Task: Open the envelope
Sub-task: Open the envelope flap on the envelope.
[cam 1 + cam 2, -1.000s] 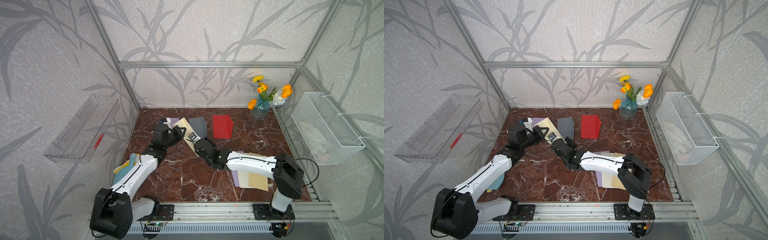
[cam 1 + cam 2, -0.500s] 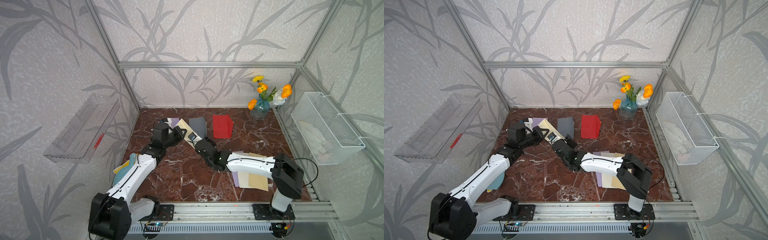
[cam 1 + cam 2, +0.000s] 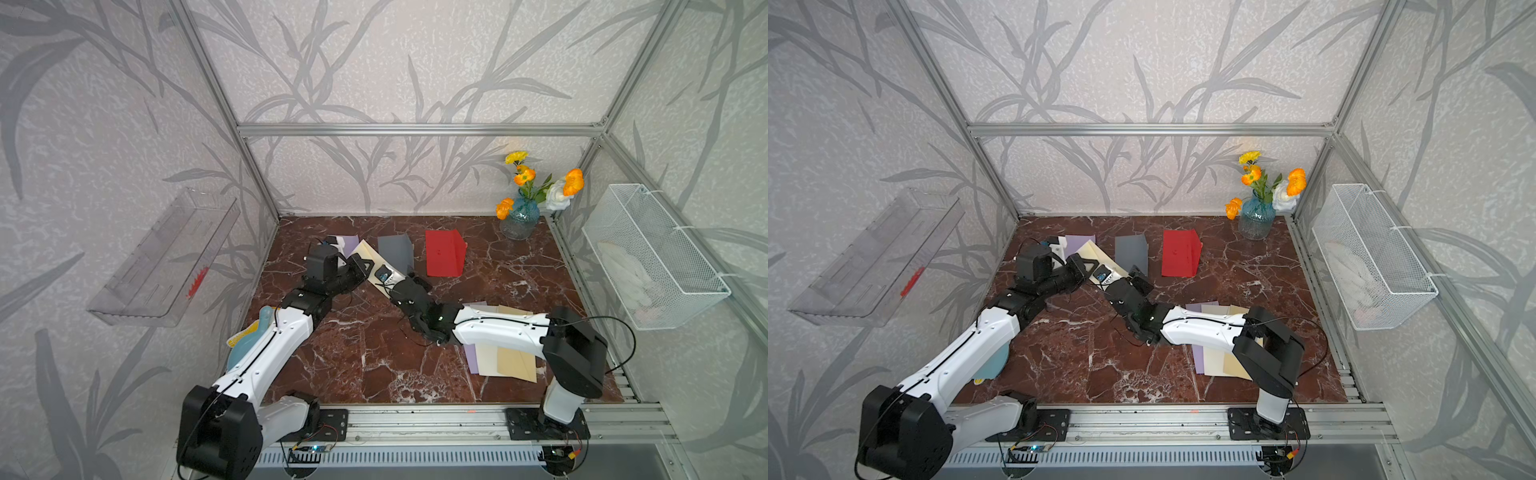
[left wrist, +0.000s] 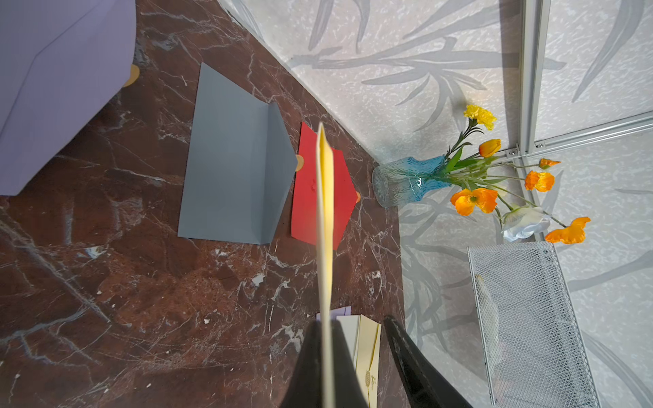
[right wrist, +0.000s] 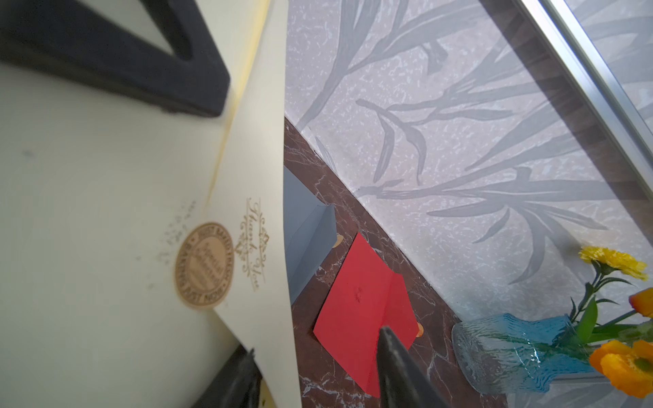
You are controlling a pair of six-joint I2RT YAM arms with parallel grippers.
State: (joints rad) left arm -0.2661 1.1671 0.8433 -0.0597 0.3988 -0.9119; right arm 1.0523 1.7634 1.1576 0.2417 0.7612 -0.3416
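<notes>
Looking down, the pale cream paper envelope point(image 3: 370, 251) is half lost behind the left gripper point(image 3: 366, 266) and right gripper point(image 3: 415, 277). The stack of lilac and cream envelopes point(image 3: 500, 361) lies partly under the white right arm point(image 3: 498, 328). A teal thing point(image 3: 243, 355) beside the white left arm point(image 3: 274, 340) is mostly covered, can't name it. At the right wrist that envelope is a close blur, cut by the frame. The white bundle point(image 3: 623, 266) in the wire basket point(image 3: 685, 257): unreadable.

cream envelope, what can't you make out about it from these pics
Left wrist view: the cream envelope shows edge-on, so neither face can be seen.
Right wrist view: the round sticker has blurred small print, too near the lens.
Both top views: the right hand covers the envelope's end; contact there is too small to tell.
Contents: hidden by the paper in every view.
</notes>
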